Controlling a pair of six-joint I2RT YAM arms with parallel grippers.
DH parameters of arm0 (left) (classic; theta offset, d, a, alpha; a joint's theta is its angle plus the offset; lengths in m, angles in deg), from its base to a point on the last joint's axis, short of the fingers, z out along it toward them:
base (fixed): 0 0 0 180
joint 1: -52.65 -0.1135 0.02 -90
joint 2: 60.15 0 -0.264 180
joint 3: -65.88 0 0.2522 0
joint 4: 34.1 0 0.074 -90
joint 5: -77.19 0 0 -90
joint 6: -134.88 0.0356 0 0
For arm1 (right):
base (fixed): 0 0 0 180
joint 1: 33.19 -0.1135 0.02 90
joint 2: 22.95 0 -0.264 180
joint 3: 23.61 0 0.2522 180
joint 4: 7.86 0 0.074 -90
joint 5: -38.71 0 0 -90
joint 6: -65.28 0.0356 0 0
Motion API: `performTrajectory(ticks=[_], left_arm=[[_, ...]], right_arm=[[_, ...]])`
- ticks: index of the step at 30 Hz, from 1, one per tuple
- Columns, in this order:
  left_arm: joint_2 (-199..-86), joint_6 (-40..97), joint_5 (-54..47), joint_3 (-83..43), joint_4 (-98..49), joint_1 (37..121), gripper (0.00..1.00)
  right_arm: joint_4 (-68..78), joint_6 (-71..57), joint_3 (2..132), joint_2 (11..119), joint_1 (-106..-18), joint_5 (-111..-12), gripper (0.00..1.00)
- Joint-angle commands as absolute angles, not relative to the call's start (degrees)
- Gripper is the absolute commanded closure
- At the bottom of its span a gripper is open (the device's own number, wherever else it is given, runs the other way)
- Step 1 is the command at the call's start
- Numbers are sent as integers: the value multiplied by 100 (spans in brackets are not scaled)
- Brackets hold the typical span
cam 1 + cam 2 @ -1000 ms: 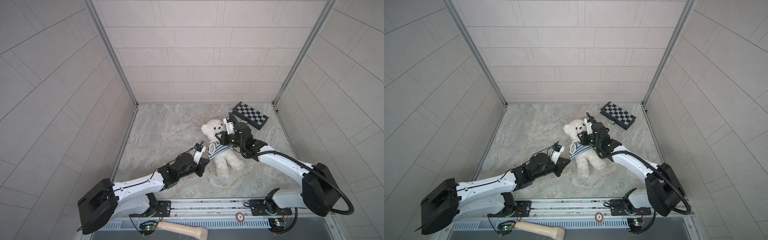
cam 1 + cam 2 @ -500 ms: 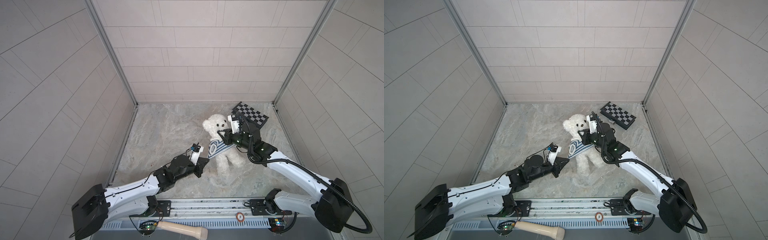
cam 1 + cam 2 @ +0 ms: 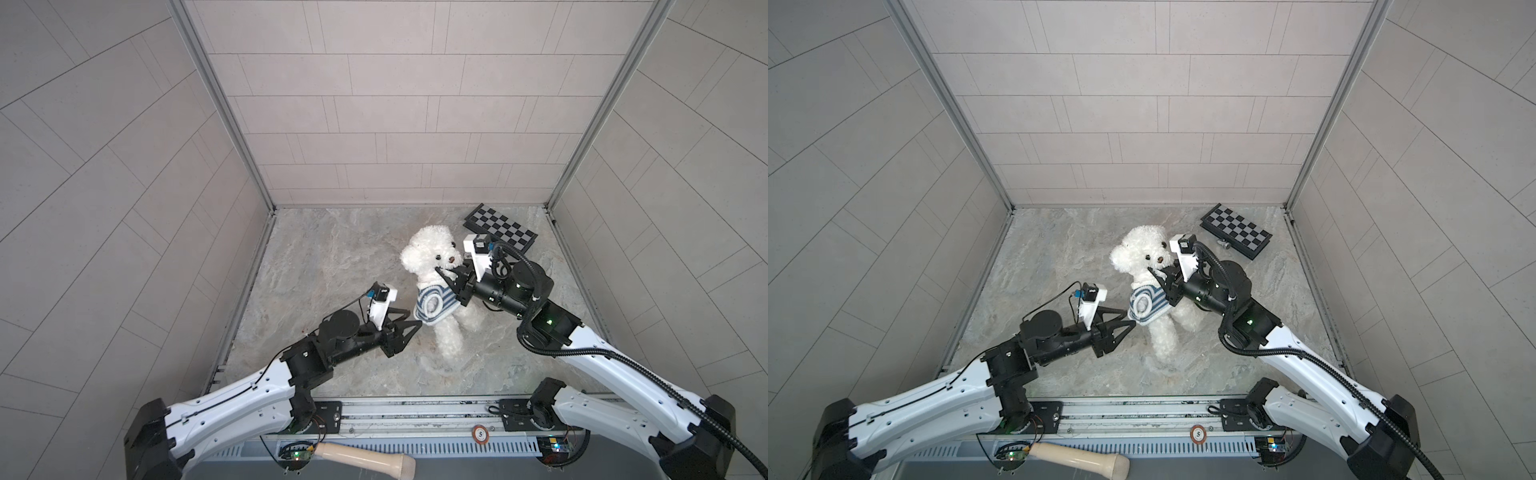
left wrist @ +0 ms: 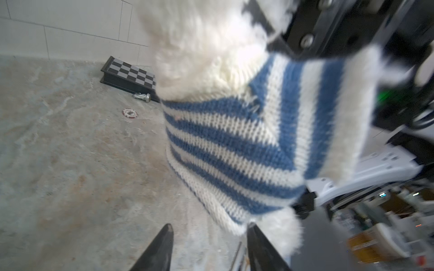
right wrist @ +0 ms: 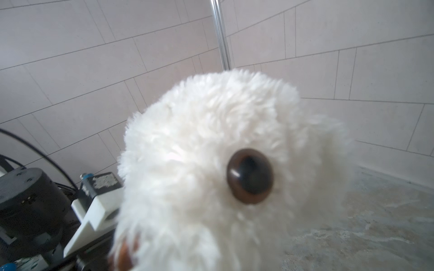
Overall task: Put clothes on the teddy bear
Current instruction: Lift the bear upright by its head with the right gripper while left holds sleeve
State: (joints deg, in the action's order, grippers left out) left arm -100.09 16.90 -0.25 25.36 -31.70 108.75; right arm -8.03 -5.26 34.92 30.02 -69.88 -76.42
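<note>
The teddy bear [image 3: 430, 253] [image 3: 1142, 249], fluffy and white, stands upright on the marble floor in both top views. A blue-and-white striped shirt [image 3: 434, 301] [image 3: 1146, 303] [image 4: 234, 140] sits round its torso. My right gripper [image 3: 446, 279] [image 3: 1158, 276] is shut on the bear at the shoulder, by the shirt's upper edge. In the right wrist view the bear's head [image 5: 211, 152] hides the fingers. My left gripper [image 3: 415, 318] [image 3: 1131, 318] [image 4: 209, 228] is open, with one fingertip [image 4: 251, 226] just under the shirt's hem and nothing held.
A chessboard [image 3: 500, 226] [image 3: 1235, 230] [image 4: 129, 74] lies in the back right corner, a small metal piece [image 3: 1225, 245] [image 4: 142, 96] beside it. A poker chip [image 4: 129, 113] lies on the floor behind the bear. Walls close in on three sides.
My left gripper has opened and let go of the shirt's hem. My right gripper has drawn the bear up and slightly right, so it stands more upright.
</note>
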Motion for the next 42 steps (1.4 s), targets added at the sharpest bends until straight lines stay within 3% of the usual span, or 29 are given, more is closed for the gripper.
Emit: performTrajectory(ticks=[1, 8, 14, 22, 36, 42], left_arm=[[-9454, 1228, 417, 2488, -3103, 10733, 34], [-9516, -548, 1260, 2659, -4908, 9898, 31], [-10185, -1627, 1417, 2296, -5610, 9802, 33], [-10530, -2086, 1562, 2242, -6175, 9803, 59], [-10771, -2051, 1511, 1976, -6014, 10115, 73], [-10721, -2097, 1275, 2034, -5859, 10131, 96]], right_arm=[[-1643, -615, 3500, 2913, -6857, -8375, 100], [-3550, 274, 3607, 3108, -6594, -9528, 100], [-4299, 346, 3554, 3170, -6588, -9705, 100], [-4446, 220, 3524, 3201, -6597, -9634, 100], [-4316, -28, 3455, 3232, -6591, -9543, 100], [-4332, -121, 3418, 3098, -6589, -9343, 100]])
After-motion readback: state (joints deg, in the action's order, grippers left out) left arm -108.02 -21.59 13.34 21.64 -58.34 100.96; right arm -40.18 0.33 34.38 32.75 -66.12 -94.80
